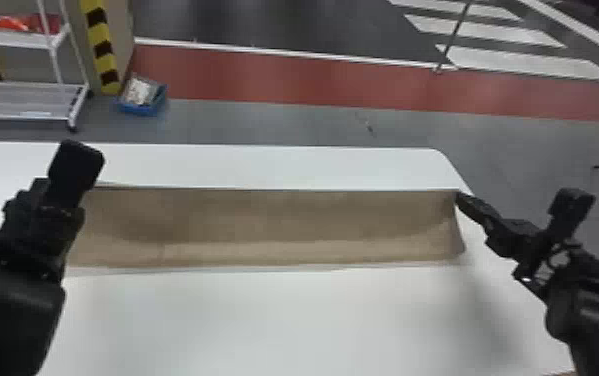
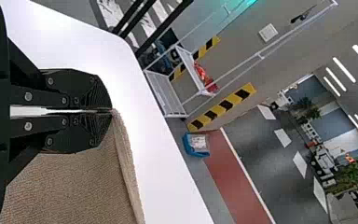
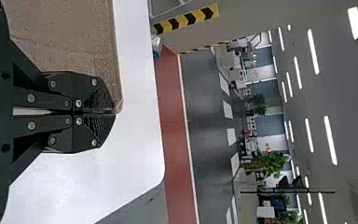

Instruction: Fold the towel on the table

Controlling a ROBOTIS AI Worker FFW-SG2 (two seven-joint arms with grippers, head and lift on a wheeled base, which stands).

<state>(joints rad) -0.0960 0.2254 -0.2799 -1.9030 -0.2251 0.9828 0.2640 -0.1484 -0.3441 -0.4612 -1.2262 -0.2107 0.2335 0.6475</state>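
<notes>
The brown towel [image 1: 273,220] stretches between my left gripper [image 1: 70,177] and my right gripper [image 1: 463,201] in the head view. Its far edge is pulled straight, with the cloth sloping down toward the near side. In the left wrist view my left gripper [image 2: 111,111] is shut on one corner of the towel [image 2: 74,186], whose edge runs on from the fingertips. My right gripper [image 3: 115,112] is shut on another corner of the towel [image 3: 70,42], and a small bit of cloth pokes out past its tips.
The white table [image 1: 288,320] extends in front of and behind the towel, its rounded far-right corner near my right gripper. Beyond it on the floor stand a white shelf cart [image 1: 28,100] and a blue box [image 1: 141,97], beside a yellow-and-black striped post [image 1: 101,50].
</notes>
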